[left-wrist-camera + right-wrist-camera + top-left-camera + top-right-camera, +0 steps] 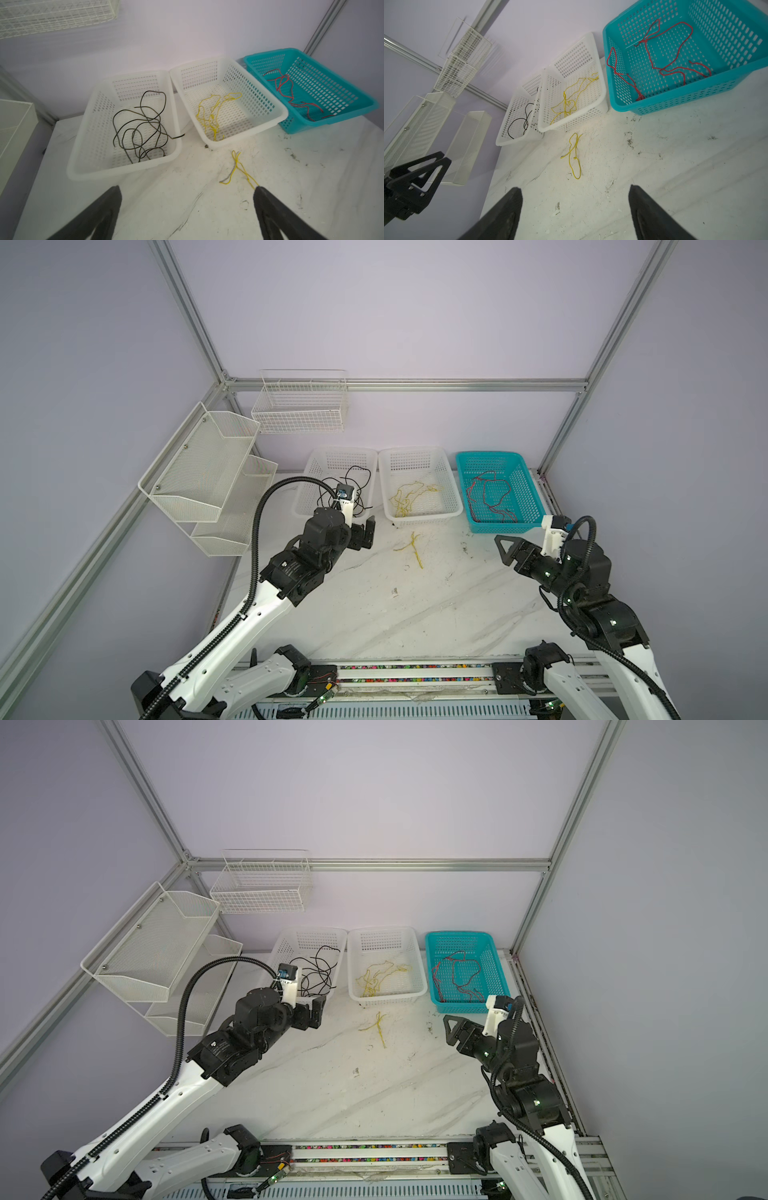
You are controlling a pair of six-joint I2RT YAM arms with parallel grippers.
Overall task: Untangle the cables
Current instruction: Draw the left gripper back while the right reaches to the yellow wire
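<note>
Left gripper (187,190) hangs with its jaws spread wide and nothing between them, just short of the near rim of the left white basket (316,456), where the black cable (158,124) lies in loose overlapping loops right ahead of it. Right gripper (575,188) is likewise parted and empty, high over the marbled table (415,614) by the near corner of the teal basket (528,485); the red cable (654,66) sprawls across that basket's floor, ahead of the gripper and to one side. Between the two grippers, on the bare table and nearer the left one, lies a short loose yellow cable (415,549), kinked and partly looped. In the left wrist view its end runs up to one fingertip (258,190), but both top views show it apart from that gripper. Beyond this piece sits the middle white basket (453,489), holding a longer yellow cable (212,116) in a thin tangle, well out of either gripper's jaws.
</note>
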